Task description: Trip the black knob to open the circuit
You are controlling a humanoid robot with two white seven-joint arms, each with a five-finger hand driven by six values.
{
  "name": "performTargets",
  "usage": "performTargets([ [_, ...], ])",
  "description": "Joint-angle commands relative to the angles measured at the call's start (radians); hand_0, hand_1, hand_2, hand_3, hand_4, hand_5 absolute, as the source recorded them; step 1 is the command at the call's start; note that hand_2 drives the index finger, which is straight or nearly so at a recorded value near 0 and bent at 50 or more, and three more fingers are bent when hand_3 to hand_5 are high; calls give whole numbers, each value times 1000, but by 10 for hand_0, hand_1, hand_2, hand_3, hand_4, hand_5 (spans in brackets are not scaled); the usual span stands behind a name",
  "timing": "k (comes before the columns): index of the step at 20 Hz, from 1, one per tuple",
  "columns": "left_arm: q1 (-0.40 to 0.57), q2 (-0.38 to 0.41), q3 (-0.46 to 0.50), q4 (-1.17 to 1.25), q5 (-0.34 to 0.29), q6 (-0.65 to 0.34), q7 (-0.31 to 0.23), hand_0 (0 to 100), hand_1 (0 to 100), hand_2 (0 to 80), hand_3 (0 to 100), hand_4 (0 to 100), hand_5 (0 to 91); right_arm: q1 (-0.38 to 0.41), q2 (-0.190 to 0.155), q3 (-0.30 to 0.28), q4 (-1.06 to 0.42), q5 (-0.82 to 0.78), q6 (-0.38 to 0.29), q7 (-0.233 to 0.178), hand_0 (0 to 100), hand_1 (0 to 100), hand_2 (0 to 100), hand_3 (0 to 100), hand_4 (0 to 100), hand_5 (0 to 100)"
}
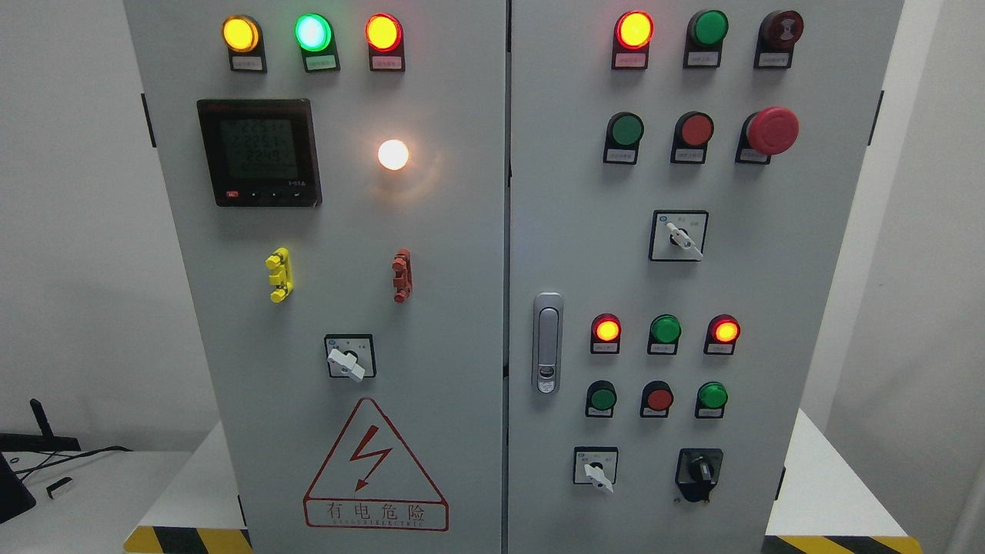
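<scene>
The black knob (699, 469) sits at the lower right of the right cabinet door (777, 308), on a black square plate, its pointer roughly upright. Left of it is a white rotary selector (597, 471) turned toward the lower right. A similar white selector (681, 237) sits higher on the same door, and another (348, 359) on the left door. Neither of my hands nor any arm shows in the head view.
Lit red, green and yellow lamps, push buttons and a red mushroom stop button (772, 131) cover the doors. A chrome door latch (547, 342) sits near the centre seam. A digital meter (258, 151) is on the left door. The cabinet stands on a white platform (823, 492) with hazard stripes.
</scene>
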Motion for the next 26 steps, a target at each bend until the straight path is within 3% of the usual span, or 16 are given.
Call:
performTargets([
  [1,0,-1,0,0,-31,0,0,120,389,0,0,0,0,-49,-6,13,41,4,16,-1,380,696,367,1000,997,954],
  [19,0,0,0,0,-31,0,0,120,389,0,0,0,0,-239,8,57,212,68,29,-27,350,719,420,1000,1000,964],
  [26,0,0,0,0,-31,0,0,120,389,0,0,0,0,-246,12,100,225,70,28,-42,362,720,430,1000,999,964],
])
